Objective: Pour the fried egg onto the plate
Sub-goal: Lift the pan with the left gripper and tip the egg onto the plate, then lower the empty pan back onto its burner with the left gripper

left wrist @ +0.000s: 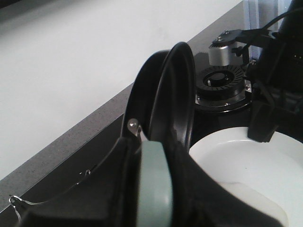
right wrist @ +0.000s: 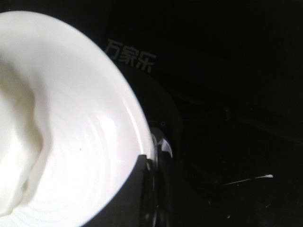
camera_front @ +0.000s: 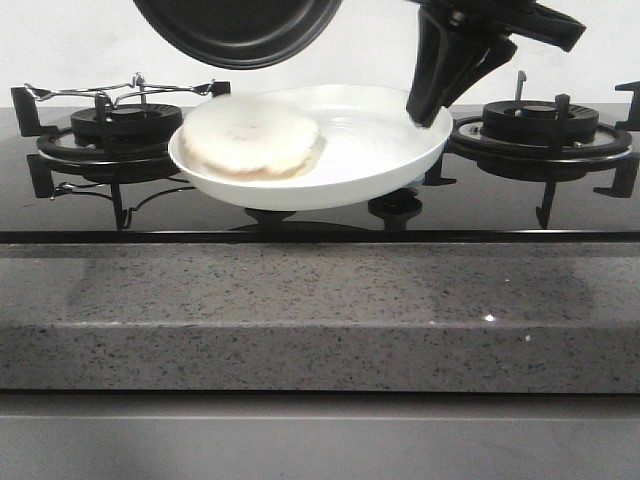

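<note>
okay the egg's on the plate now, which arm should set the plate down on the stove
Right, probably. The right gripper already clamps the plate rim, with the fried egg on it; the left arm holds the frying pan.

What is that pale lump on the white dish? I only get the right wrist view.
Observer: It's the fried egg, lying flat on the plate, on the side away from the right claw.
Operator: Is the plate sitting on something?
Observer: No. The front view shows it lifted above the stove, with the right claw pinching its rim.
Operator: Where did the egg come from?
Observer: Probably the black frying pan. It hangs tilted just above the plate, gripped by the left claw.
</note>
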